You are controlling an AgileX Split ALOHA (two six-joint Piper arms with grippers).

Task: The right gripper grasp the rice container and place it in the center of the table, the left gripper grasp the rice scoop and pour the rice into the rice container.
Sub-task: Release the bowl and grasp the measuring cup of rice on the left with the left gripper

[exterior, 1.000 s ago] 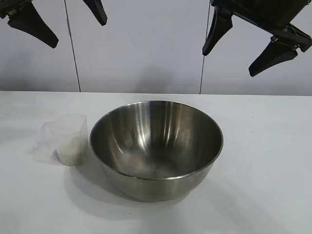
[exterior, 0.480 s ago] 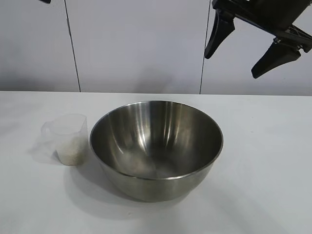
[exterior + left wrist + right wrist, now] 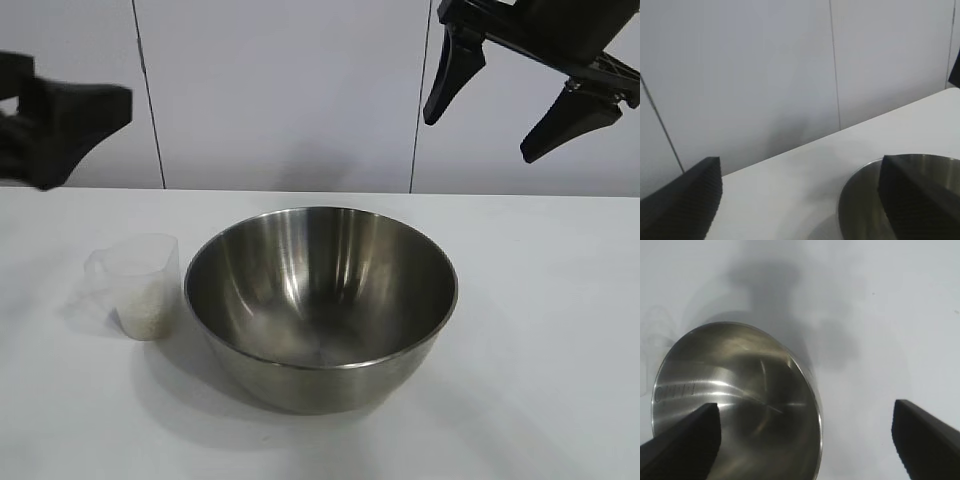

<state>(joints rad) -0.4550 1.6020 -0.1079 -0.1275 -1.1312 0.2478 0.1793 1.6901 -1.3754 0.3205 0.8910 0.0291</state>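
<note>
The rice container (image 3: pixel 320 300), a shiny steel bowl, stands empty in the middle of the white table (image 3: pixel 540 330). The rice scoop (image 3: pixel 135 280), a small clear cup, stands upright just left of the bowl with rice (image 3: pixel 145 308) in its lower half. My right gripper (image 3: pixel 481 138) hangs open and empty high above the bowl's right side; its wrist view looks down on the bowl (image 3: pixel 740 390) between its spread fingers (image 3: pixel 685 445). My left gripper (image 3: pixel 60 125) is at the far left, above the scoop, open and empty; its wrist view shows the bowl's rim (image 3: pixel 855 200).
A pale panelled wall (image 3: pixel 280 90) runs behind the table. Bare tabletop lies to the right of the bowl and in front of it.
My left gripper left the view at the top left, then came back in lower at the left edge. My right gripper shifted very slightly right. Bowl and scoop have not moved.
</note>
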